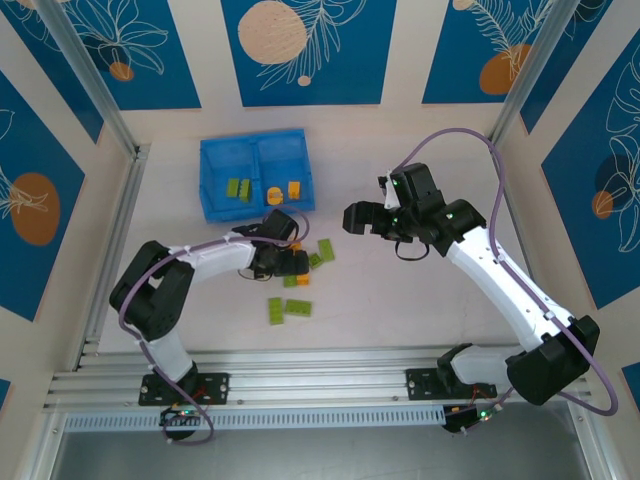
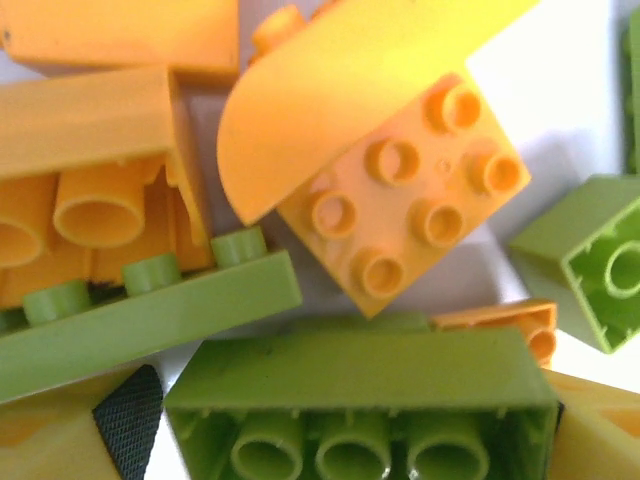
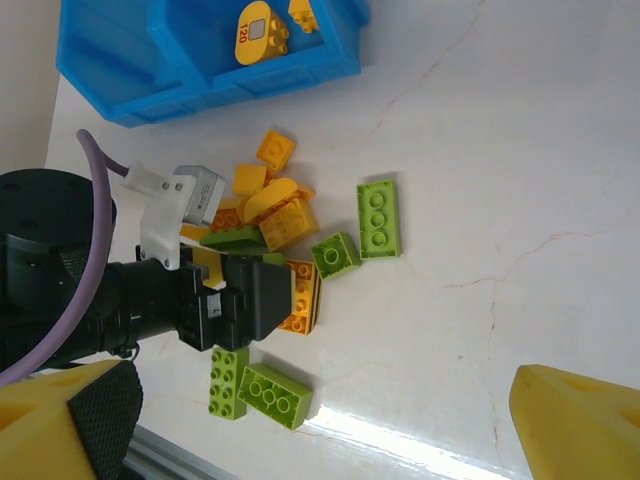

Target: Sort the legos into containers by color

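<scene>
Your left gripper [image 1: 290, 265] is down over the heap of legos [image 3: 285, 225] in the middle of the worktop [image 1: 400, 300], fingers [image 2: 50, 440] spread wide. In its wrist view a lime green brick [image 2: 360, 380] lies right between them, hollow underside towards the camera and long axis running from one finger to the other. Closing would therefore catch it by its short ends. I can't tell whether either pad touches it yet.

The tray [image 1: 222, 158] sits just beyond that gripper, slightly to the left. Its left compartment holds two green bricks [image 1: 238, 188] and its right one holds orange pieces [image 1: 294, 188], so I judge the green brick goes left.

Your right gripper [image 1: 357, 218] hangs empty with fingers [image 3: 60, 420] apart, right of the heap and farther from it, so the left arm is the better placed.

The bricks are hard, glossy plastic and tightly jumbled. A thin green plate [image 2: 150, 310] and a studded orange block [image 2: 410, 200] crowd the target, and a smooth curved orange piece [image 2: 340, 90] leans over them. Expect neighbours to shift or be dragged along.
</scene>
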`<action>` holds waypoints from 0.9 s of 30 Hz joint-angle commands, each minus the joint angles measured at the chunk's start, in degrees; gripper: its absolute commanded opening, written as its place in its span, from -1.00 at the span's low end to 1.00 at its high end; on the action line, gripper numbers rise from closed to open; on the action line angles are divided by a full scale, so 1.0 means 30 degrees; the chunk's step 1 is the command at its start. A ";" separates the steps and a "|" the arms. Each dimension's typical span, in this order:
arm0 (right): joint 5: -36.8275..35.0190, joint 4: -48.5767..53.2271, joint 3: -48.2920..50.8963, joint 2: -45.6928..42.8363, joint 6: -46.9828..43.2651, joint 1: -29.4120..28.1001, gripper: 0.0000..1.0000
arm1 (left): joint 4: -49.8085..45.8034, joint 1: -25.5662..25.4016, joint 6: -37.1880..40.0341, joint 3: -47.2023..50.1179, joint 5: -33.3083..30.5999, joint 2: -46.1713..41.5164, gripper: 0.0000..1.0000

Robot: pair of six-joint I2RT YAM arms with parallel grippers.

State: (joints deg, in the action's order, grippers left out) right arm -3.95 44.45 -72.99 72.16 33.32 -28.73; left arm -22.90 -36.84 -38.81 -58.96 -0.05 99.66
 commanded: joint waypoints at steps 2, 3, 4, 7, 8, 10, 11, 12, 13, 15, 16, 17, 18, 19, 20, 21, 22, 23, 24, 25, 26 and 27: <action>0.0809 0.0192 0.0149 -0.0323 0.0428 0.0055 0.92 | 0.0751 -0.0140 -0.0101 -0.0258 0.0161 0.0357 0.46; 0.0851 0.0190 0.0188 -0.0300 0.0495 0.0055 0.92 | 0.0815 -0.0131 -0.0152 -0.0215 0.0236 0.0372 0.41; 0.0963 0.0221 0.0245 -0.0294 0.0530 0.0045 0.92 | 0.0846 -0.0115 -0.0175 -0.0183 0.0307 0.0330 0.37; 0.1835 0.0218 0.0422 -0.0207 0.0498 -0.0023 0.90 | 0.0614 -0.0122 -0.0222 -0.0076 0.0296 -0.0047 0.29; 0.2290 0.0192 0.0528 -0.0206 0.0418 -0.0114 0.90 | 0.0482 -0.0114 -0.0226 0.0005 0.0260 -0.0403 0.26; 0.2865 0.0248 0.0731 -0.0175 0.0376 -0.0341 0.88 | 0.0297 -0.0122 -0.0202 0.0192 0.0061 -0.1371 0.24; 0.3094 0.0280 0.0768 -0.0147 0.0350 -0.0480 0.88 | 0.0143 -0.0122 -0.0148 0.0277 -0.0057 -0.2013 0.24; 0.3282 0.0304 0.0817 -0.0144 0.0374 -0.0627 0.88 | -0.0079 -0.0117 -0.0010 0.0237 -0.0227 -0.2571 0.24; 0.3427 0.0307 0.0831 -0.0118 0.0403 -0.0751 0.88 | -0.0337 -0.0131 0.0094 0.0157 -0.0392 -0.3013 0.24; 0.3585 0.0170 0.0752 -0.0090 0.0625 -0.0988 0.87 | -0.1105 -0.0071 0.0332 -0.0304 -0.0854 -0.3855 0.24; 0.3589 0.0043 0.0708 -0.0114 0.0750 -0.1048 0.87 | -0.1386 -0.0018 0.0478 -0.0579 -0.0986 -0.4124 0.24; 0.3521 -0.0068 0.0661 -0.0118 0.0839 -0.1129 0.87 | -0.1751 0.0108 0.0677 -0.0990 -0.1131 -0.4334 0.24; 0.3414 -0.0185 0.0618 -0.0169 0.0956 -0.1169 0.87 | -0.2101 0.0291 0.0967 -0.1464 -0.1300 -0.4484 0.24; 0.3278 -0.0204 0.0573 -0.0219 0.1036 -0.1197 0.87 | -0.2325 0.0561 0.1306 -0.1905 -0.1476 -0.4538 0.24; 0.3153 -0.0229 0.0571 -0.0265 0.1122 -0.1208 0.87 | -0.2599 0.0960 0.1812 -0.2543 -0.1738 -0.4537 0.24; 0.3011 -0.0254 0.0572 -0.0362 0.1175 -0.1235 0.87 | -0.2797 0.1477 0.2392 -0.3181 -0.2097 -0.4418 0.24; 0.2895 -0.0256 0.0641 -0.0435 0.1262 -0.1261 0.87 | -0.2950 0.1974 0.2859 -0.3851 -0.2417 -0.4219 0.24; 0.2814 -0.0257 0.0700 -0.0520 0.1300 -0.1267 0.87 | -0.3061 0.2768 0.3313 -0.4610 -0.2606 -0.3836 0.24; 0.2738 -0.0282 0.0772 -0.0611 0.1357 -0.1263 0.87 | -0.3011 0.3665 0.3687 -0.5448 -0.2618 -0.3244 0.25; 0.2671 -0.0245 0.0848 -0.0699 0.1414 -0.1292 0.87 | -0.3083 0.4406 0.3764 -0.6245 -0.2511 -0.2662 0.25; 0.2609 -0.0162 0.0874 -0.0773 0.1482 -0.1292 0.87 | -0.3227 0.5329 0.3766 -0.7163 -0.2245 -0.1812 0.25; 0.2555 -0.0042 0.0876 -0.0886 0.1519 -0.1320 0.87 | -0.3238 0.6092 0.3751 -0.8089 -0.2067 -0.0972 0.25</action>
State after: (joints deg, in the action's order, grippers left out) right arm 4.32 44.14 -71.02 71.50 36.47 -32.27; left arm -30.46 -24.58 -30.83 -77.54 -4.86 91.24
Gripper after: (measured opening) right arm 0.935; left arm 0.650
